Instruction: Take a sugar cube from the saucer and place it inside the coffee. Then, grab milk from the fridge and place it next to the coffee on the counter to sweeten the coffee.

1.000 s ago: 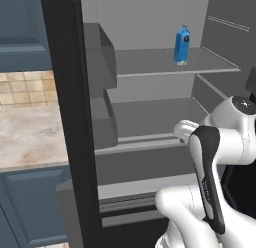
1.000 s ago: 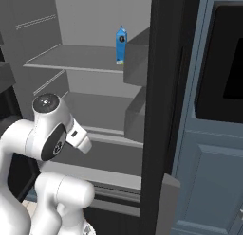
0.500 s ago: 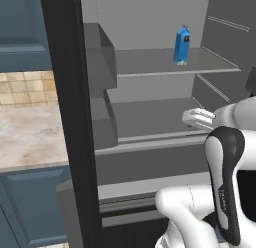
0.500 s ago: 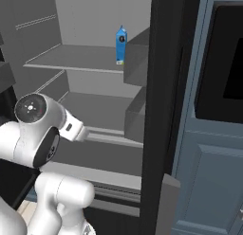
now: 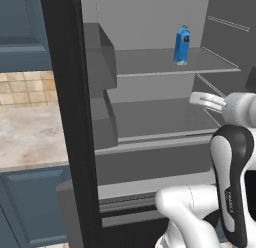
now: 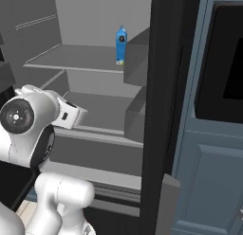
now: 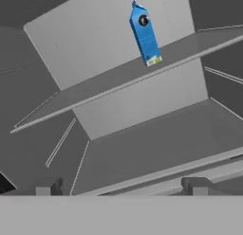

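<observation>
Nearest the base cameras, the white arm bends up from below, at 4 o'clock in the left base view and at 8 o'clock in the right one. Its gripper [image 7: 123, 185] stands spread wide with nothing between the jaws; in the hand view one dark fingertip [image 7: 49, 187] rises at 7 o'clock and the other at 5 o'clock, with bare shelf showing between them. In the left base view the hand reaches toward 9 o'clock from the wrist, level with the lower shelf [image 5: 160, 119] of the fridge [image 5: 70, 117], whose dark frame runs top to bottom just left of centre.

Past the hand, the lower shelf lies flat and grey. Above it sits the upper shelf [image 5: 150, 64]. On that upper shelf stands the milk [image 5: 182, 45], upright, at 1 o'clock in the left base view, at 12 o'clock in the right base view [image 6: 121, 45], and at 12 o'clock in the tilted hand view [image 7: 144, 35], where it leans with the camera's roll. The carton is well apart from the gripper, higher and deeper in the fridge.

At 9 o'clock in the left base view the counter [image 5: 27, 137] lies outside the fridge, over a blue cabinet [image 5: 35, 207].
</observation>
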Tool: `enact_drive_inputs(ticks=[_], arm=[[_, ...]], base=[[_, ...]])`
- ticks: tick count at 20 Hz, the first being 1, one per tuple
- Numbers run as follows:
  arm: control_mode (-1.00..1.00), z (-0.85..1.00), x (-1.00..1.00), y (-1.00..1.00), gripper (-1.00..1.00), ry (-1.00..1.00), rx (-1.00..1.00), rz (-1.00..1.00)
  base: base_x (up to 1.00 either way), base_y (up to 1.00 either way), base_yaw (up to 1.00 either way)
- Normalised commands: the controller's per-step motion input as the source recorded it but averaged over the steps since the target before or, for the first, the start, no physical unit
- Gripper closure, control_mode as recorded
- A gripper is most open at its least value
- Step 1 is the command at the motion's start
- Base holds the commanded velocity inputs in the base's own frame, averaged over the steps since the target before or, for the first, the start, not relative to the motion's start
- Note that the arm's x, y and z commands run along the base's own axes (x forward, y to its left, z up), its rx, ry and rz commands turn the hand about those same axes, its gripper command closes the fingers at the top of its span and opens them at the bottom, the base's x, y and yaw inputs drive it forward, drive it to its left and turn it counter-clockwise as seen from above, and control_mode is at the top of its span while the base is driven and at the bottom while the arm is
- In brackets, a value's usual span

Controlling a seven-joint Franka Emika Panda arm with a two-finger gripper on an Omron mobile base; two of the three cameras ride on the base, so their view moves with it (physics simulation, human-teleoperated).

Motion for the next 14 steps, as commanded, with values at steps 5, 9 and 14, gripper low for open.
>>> enact_drive_inputs(ticks=[5,9,14], arm=[[-1.0,-0.01,0.02,0.0,-1.0,-0.03,-0.03,0.0],[-1.0,0.39,0.01,0.0,-1.0,-0.29,-0.06,0.0],[-1.0,0.53,0.09,0.0,-1.0,-0.15,-0.24,0.0]], base=[[0.0,0.0,0.0],[0.0,0.0,0.0],[0.0,0.0,0.0]])
